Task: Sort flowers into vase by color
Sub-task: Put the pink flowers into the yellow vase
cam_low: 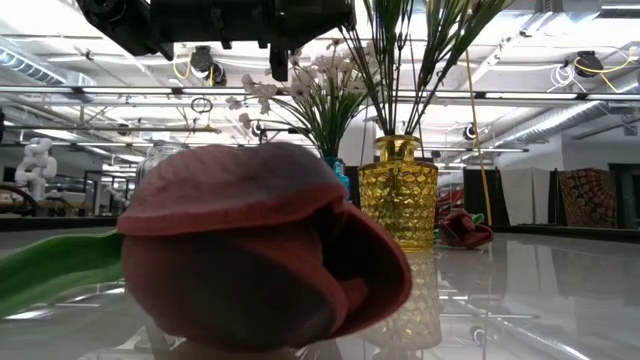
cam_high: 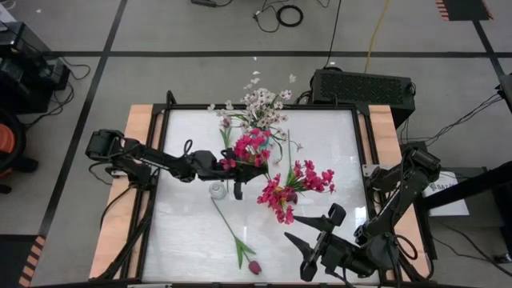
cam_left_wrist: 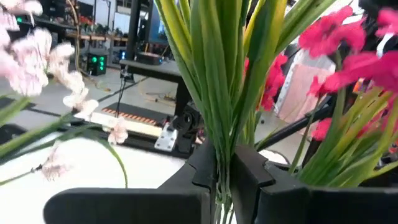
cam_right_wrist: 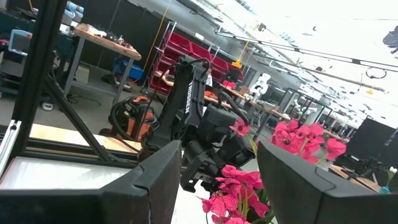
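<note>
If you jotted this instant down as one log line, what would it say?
left gripper: shut on magenta stems | right gripper: open, empty, near table's front edge | tulip: lying on table | white spray: in vase

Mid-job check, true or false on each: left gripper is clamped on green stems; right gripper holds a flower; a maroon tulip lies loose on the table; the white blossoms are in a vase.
1. The left gripper is shut on a bunch of green flower stems. True.
2. The right gripper holds a flower. False: it is open and empty.
3. A dark maroon tulip lies flat on the white table. True.
4. The spray of white-pink blossoms lies flat on the table. False: it stands upright at the table's far edge.
</note>
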### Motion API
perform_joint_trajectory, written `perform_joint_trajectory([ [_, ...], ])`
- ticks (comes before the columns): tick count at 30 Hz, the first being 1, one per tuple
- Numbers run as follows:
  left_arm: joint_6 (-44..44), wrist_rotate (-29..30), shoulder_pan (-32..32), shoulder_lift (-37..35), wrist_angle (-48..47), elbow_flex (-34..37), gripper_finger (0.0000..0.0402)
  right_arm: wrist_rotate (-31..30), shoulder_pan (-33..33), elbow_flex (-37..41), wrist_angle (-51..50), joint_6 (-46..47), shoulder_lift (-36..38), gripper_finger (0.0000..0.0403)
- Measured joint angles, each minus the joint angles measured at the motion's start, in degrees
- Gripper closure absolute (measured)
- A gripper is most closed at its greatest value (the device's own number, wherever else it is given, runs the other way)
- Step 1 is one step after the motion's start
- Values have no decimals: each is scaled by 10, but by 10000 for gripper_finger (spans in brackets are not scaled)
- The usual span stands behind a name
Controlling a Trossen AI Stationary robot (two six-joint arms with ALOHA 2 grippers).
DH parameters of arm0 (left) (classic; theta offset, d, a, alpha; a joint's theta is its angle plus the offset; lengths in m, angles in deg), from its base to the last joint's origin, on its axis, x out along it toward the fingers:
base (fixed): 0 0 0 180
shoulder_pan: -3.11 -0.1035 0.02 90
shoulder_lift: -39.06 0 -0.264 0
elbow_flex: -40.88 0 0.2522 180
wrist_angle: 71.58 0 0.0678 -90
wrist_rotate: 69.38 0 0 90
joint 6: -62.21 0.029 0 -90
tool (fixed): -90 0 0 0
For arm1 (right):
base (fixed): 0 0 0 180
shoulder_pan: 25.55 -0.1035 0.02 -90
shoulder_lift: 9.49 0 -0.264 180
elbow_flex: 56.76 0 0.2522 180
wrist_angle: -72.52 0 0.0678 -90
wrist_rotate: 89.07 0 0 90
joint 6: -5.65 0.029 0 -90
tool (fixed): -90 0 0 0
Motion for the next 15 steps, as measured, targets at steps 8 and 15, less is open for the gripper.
perform_joint_trajectory([
  [8, -1, -9, 2, 0, -18, 0, 339, 0, 0, 0, 0, -2, 0, 200],
  [15, 1, -25, 2, 0, -18, 0, 239, 0, 0, 0, 0, -2, 0, 200],
])
